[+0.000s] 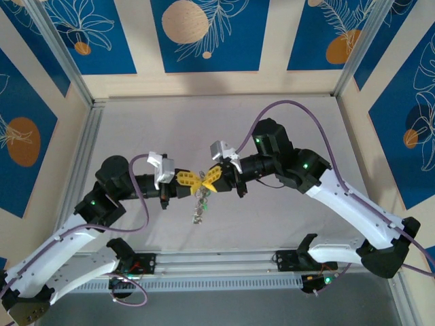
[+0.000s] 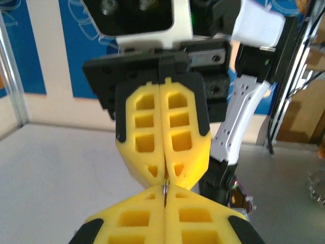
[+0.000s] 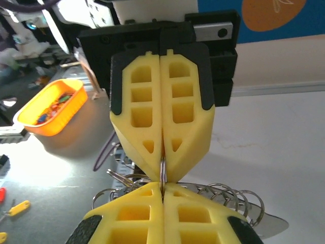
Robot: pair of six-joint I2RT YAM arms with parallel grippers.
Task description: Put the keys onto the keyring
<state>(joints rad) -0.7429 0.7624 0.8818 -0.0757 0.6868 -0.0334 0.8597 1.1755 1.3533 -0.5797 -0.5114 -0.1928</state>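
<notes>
I am clamping my left tool [image 1: 194, 182] and right tool [image 1: 208, 180], tip to tip, on the keyring [image 3: 162, 174], steadying it while the keys [image 1: 199, 207] are dangling below.

- The table [image 1: 136, 129]: a pale grey-white sheet, spreading beneath the jaws and away on every side of them.
- A metal rail [image 1: 217, 261] borders it on the near side of the jaws.
- The keys [image 1: 198, 214] hang on the keyring [image 3: 161, 175] just below the jaws; whether the lowest touches the sheet cannot be told.
</notes>
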